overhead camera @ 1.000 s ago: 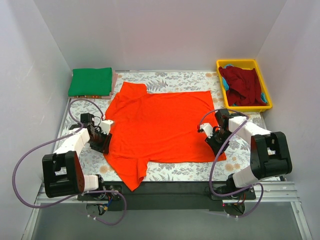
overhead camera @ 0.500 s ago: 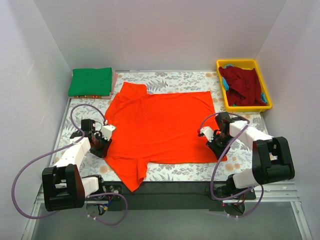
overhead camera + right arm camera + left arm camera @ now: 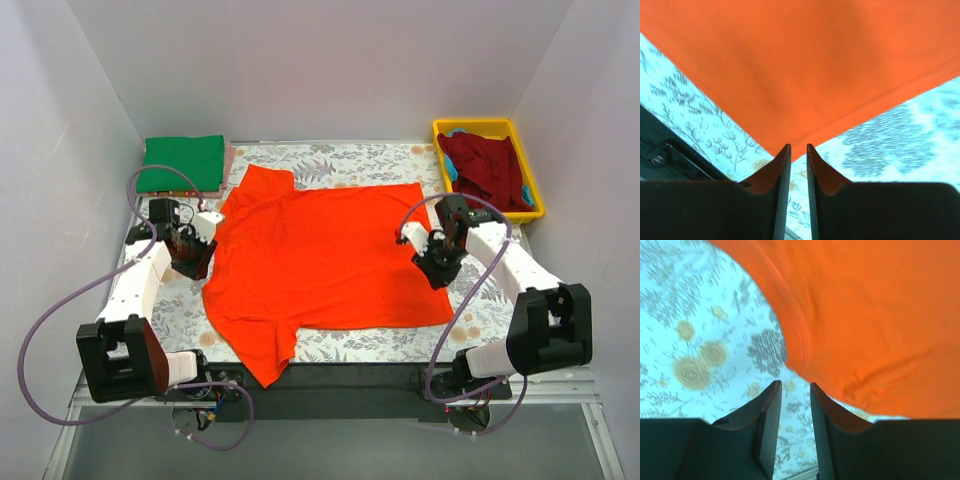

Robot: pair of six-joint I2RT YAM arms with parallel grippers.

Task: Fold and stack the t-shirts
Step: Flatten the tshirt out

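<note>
The bright orange-red t-shirt (image 3: 320, 255) lies spread flat in the middle of the table. My left gripper (image 3: 193, 260) hovers at its left edge, below the left sleeve. In the left wrist view the gripper (image 3: 795, 385) is slightly open and empty, with the shirt's collar just ahead. My right gripper (image 3: 439, 268) hovers over the shirt's right edge. In the right wrist view it (image 3: 798, 146) is narrowly open and empty, with a shirt corner (image 3: 805, 90) ahead of it. The green t-shirt (image 3: 182, 163) lies folded at the back left. The dark red t-shirt (image 3: 487, 172) lies crumpled in the tray.
The yellow plastic tray (image 3: 532, 212) stands at the back right corner. The table has a floral cloth (image 3: 340, 158). White walls close in the left, back and right sides. A black rail (image 3: 330, 378) runs along the near edge by the arm bases.
Both grippers have moved from the shirt's near corners toward the back along its sides. The shirt's lower right corner now lies flat on the table.
</note>
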